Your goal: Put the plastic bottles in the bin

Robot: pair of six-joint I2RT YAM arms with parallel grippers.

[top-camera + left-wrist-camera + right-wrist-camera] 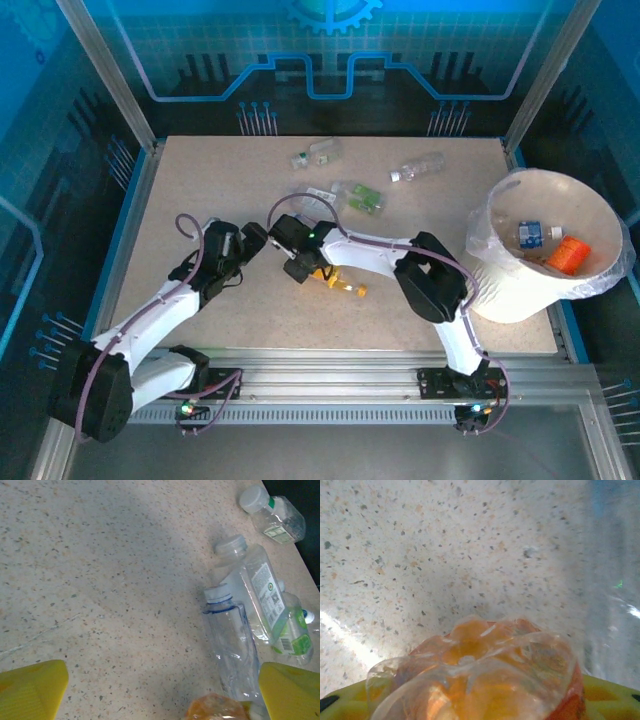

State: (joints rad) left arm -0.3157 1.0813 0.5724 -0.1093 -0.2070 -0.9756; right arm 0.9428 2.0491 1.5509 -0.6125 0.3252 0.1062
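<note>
**Orange bottle flanked by the right fingers; bin at the table's right edge**

The orange bottle (475, 675) lies near the middle of the speckled table (200, 190), under the right gripper (300, 264). In the right wrist view its crumpled clear base is blurred by closeness and its cap end is cut off. From above the arm hides most of it, and just an orange-yellow stretch pokes out.

Just beside it lies a clear bottle with a blue neck ring (231, 640). A white-labelled bottle (257, 587) lies against that one, and a green-labelled bottle (296, 632) is partly tucked behind. A small capped bottle (272, 515) lies farther off toward the far edge. Another clear bottle (417, 167) lies apart, on the bin's side.

The bin (520, 295) stands at the table's right edge. In it are a blue-labelled bottle (530, 234) and an orange item (568, 254) too small to make out.

The right gripper's yellow fingers (612, 695) show as slivers at the bottom corners, close on either side of the orange bottle. Whether they press it cannot be told.

The left gripper (163, 680) hovers low over bare table, left of the bottles. Its fingers are spread wide and hold nothing. One tip overlaps the base of the clear bottle with a blue neck ring; whether they touch is unclear.
</note>
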